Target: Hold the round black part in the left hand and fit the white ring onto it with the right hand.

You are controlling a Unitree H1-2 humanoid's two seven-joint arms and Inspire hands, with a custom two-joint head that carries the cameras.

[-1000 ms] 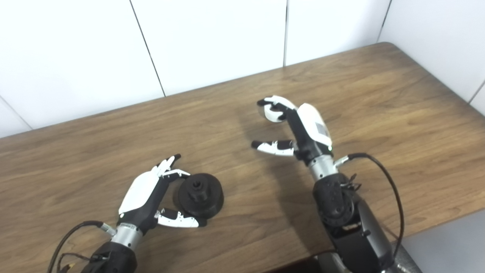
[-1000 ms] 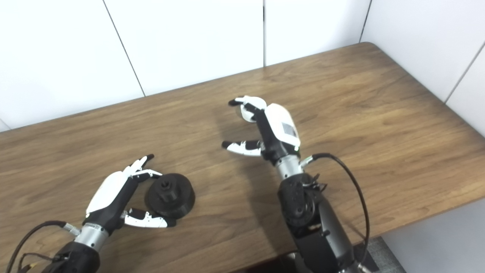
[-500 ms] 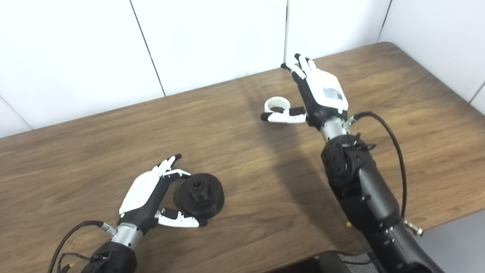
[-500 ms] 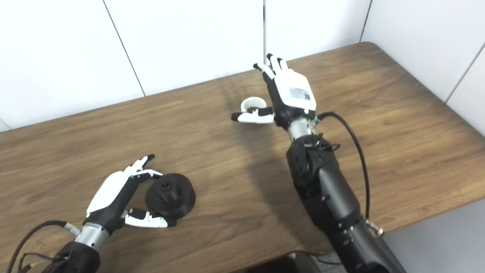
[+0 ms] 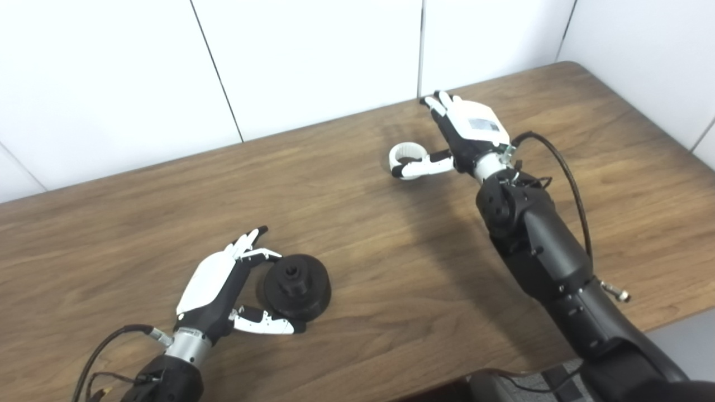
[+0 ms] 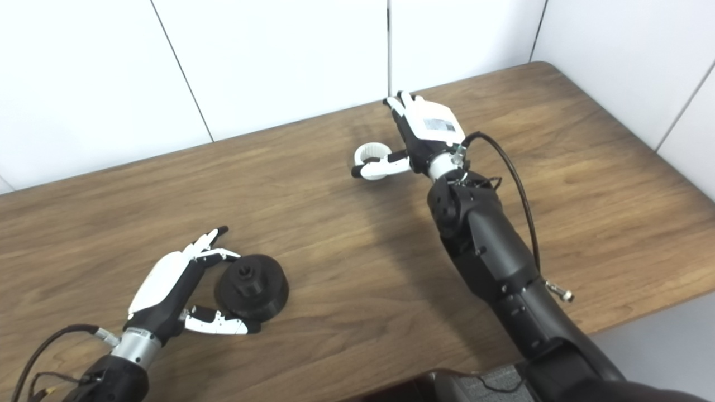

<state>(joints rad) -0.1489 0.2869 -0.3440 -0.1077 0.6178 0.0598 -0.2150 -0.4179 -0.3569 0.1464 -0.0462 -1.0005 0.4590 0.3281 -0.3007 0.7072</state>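
The round black part point(image 5: 296, 286) rests on the wooden table point(image 5: 391, 245) at the front left. My left hand point(image 5: 215, 283) cups it from the left, open, with the fingers by its rear edge and the thumb along its front. The white ring point(image 5: 406, 147) lies flat on the table at the back centre. My right hand point(image 5: 468, 131) is just right of the ring, open. Its fingers stretch toward the wall and its thumb reaches left across the ring's near rim.
A white panelled wall point(image 5: 313, 61) runs close behind the table's back edge, near my right fingertips. The table's front edge point(image 5: 670, 324) cuts off at the lower right. A black cable point(image 5: 570, 173) loops off my right forearm.
My right hand has moved back toward the wall. Its fingers have uncurled from over the ring, which now shows beside the thumb. Left hand and black part are unchanged.
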